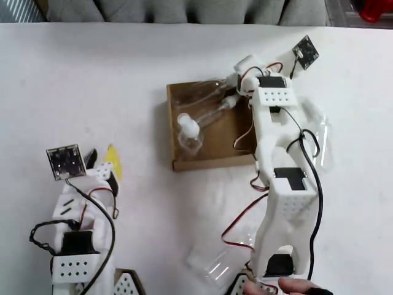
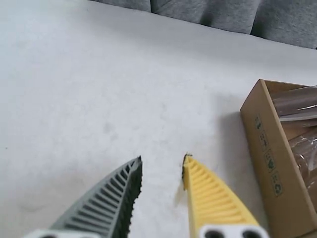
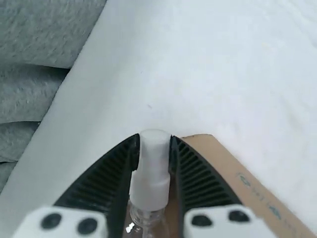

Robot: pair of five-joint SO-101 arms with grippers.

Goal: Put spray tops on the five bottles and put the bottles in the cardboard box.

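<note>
The cardboard box (image 1: 215, 157) lies open at mid-table with clear bottles inside. One bottle with a white spray top (image 1: 189, 128) lies near its left wall. My right gripper (image 1: 237, 81) is at the box's far right corner, shut on the white spray top (image 3: 152, 171) of a clear bottle (image 1: 206, 92) that lies along the box's far side. In the right wrist view the black fingers (image 3: 106, 178) clamp the top just over the box edge (image 3: 247, 183). My left gripper (image 2: 162, 161) hovers open over bare table left of the box (image 2: 270, 158), with nothing between its grey and yellow fingers.
A clear bottle (image 1: 323, 138) lies on the table right of the box, partly behind the right arm. Another clear bottle (image 1: 215, 264) lies near the front by the arm's base, where a person's hand (image 1: 298, 286) shows. A grey couch (image 1: 184, 9) borders the table's far edge.
</note>
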